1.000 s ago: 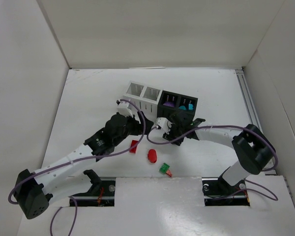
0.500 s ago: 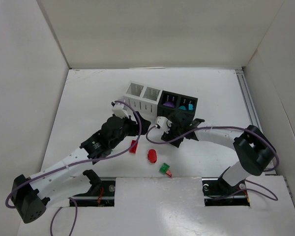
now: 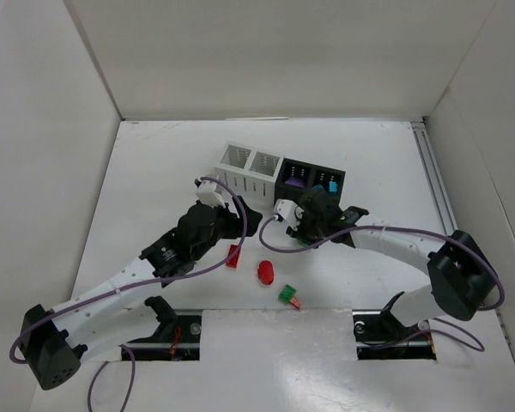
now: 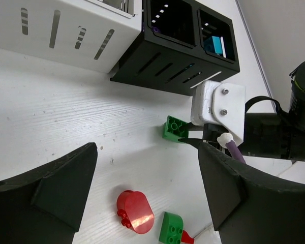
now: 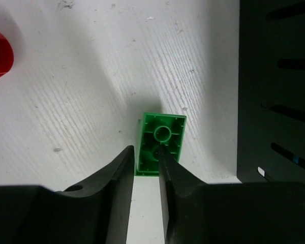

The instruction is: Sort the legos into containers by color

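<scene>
My right pincer (image 5: pixel 146 151) is partly open at a green brick (image 5: pixel 169 133). The brick sticks out past its tips. The black cups (image 5: pixel 274 91) are just to its right. My left pincer (image 4: pixel 147 152) is wide apart and holds nothing. A red oval (image 4: pixel 135 212) lies below its gap.

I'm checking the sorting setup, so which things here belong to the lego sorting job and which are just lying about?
Job: green brick, red oval, red brick, green piece beside a tiny red piece, purple piece and teal piece in the black cups, white cups.

Lying about: purple cable, metal rail at the far right.
</scene>
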Available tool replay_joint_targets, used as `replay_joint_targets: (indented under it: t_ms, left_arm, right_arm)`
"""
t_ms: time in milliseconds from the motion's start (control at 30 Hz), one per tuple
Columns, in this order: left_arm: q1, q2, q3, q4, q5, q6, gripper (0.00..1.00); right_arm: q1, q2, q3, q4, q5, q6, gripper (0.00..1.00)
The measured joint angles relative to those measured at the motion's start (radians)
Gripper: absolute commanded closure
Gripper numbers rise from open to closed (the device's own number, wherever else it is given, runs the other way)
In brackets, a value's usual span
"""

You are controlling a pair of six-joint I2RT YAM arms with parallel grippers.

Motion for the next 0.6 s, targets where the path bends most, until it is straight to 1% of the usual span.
replay_joint_targets:
  t_ms: [133,233,333,400,500,533,567,600]
  left_arm:
    - [0.0,-0.005,0.0,-0.011,0.0,0.002,0.23]
    - [0.0,-0.013,0.0,-0.028,0.0,0.006,0.21]
    - [0.0,-0.027,0.0,-0.042,0.008,0.027,0.19]
    - [0.0,-0.039,-0.001,-0.04,0.026,0.047,0.15]
    - [0.0,-0.068,-0.007,-0.033,0.053,0.076,0.13]
    - [0.0,-0.077,-0.01,-0.026,0.059,0.083,0.12]
    - [0.0,-0.085,-0.012,-0.022,0.065,0.089,0.12]
    - [0.0,-0.09,-0.013,-0.02,0.068,0.095,0.12]
  right_arm:
    - [0.0,-0.001,0.006,-0.01,-0.026,-0.011,0.8]
    - [-0.002,-0.018,0.034,-0.031,-0.06,-0.026,0.83]
    - [-0.016,-0.083,0.077,-0.048,-0.115,-0.038,0.84]
    - [-0.042,-0.145,0.109,-0.045,-0.173,-0.045,0.86]
    - [-0.11,-0.229,0.151,-0.026,-0.273,-0.053,0.75]
    - [-0.128,-0.244,0.163,-0.026,-0.285,-0.061,0.7]
    - [-0.14,-0.254,0.175,-0.031,-0.287,-0.07,0.61]
    - [-0.145,-0.256,0.184,-0.039,-0.285,-0.077,0.57]
